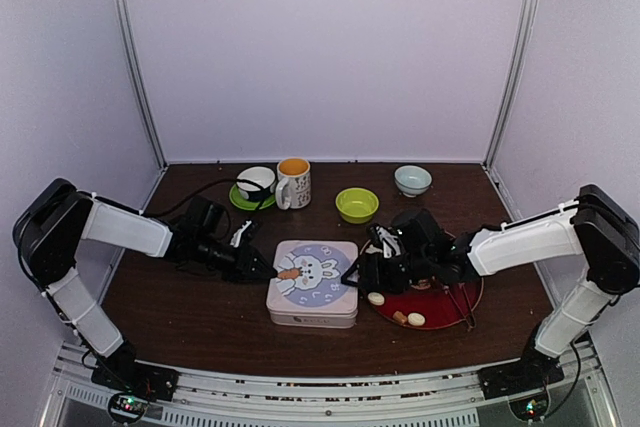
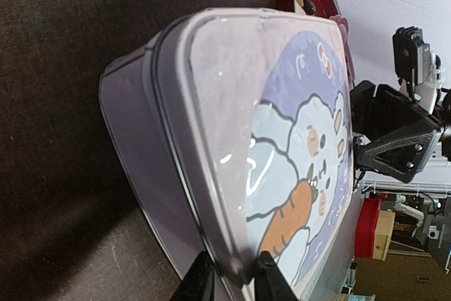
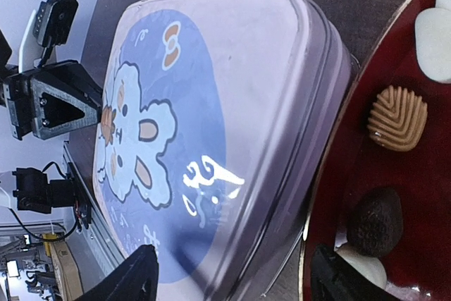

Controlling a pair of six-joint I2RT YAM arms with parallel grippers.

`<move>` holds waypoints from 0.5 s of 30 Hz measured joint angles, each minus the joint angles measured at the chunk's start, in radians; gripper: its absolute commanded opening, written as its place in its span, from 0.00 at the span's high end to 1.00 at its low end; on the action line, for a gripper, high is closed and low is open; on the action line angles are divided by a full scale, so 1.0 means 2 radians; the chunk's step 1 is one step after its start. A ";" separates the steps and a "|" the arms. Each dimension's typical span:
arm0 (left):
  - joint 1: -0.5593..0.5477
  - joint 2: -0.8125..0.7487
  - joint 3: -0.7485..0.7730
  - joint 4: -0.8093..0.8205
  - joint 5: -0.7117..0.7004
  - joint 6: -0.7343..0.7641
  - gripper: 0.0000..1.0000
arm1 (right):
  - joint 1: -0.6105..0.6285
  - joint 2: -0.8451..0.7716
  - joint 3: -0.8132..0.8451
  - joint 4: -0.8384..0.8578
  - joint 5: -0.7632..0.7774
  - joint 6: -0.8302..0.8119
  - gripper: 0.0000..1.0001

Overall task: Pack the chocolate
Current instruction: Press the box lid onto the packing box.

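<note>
Several chocolate pieces lie on a red plate (image 1: pixel 445 309) at the right: a cream one (image 1: pixel 376 298), a tan one (image 1: pixel 400 317) and a white one (image 1: pixel 416 319). The right wrist view shows a white piece (image 3: pixel 433 44), a ribbed tan piece (image 3: pixel 398 118) and a dark brown piece (image 3: pixel 373 220). The pale rabbit tin (image 1: pixel 313 282) sits closed at the centre. My left gripper (image 2: pixel 236 283) is shut on the lid's rim at the tin's left side (image 1: pixel 272 272). My right gripper (image 3: pixel 232 280) is open and empty, straddling the tin's right edge next to the plate (image 1: pixel 352 275).
At the back stand a white cup (image 1: pixel 255 185) on a green saucer, a mug with an orange inside (image 1: pixel 293 183), a green bowl (image 1: pixel 357 204) and a pale blue bowl (image 1: pixel 412 180). White walls close in the table on three sides.
</note>
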 measured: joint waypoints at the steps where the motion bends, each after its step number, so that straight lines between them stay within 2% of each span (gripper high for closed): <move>1: 0.000 0.000 0.000 0.000 0.000 0.000 0.78 | 0.000 -0.004 -0.004 -0.001 0.000 0.000 0.28; 11: -0.004 0.000 0.005 -0.007 -0.008 0.000 0.78 | 0.010 -0.051 -0.060 0.033 -0.042 -0.001 0.41; 15: -0.006 0.000 0.007 -0.010 -0.013 0.000 0.77 | 0.018 -0.047 -0.062 0.041 -0.055 -0.001 0.53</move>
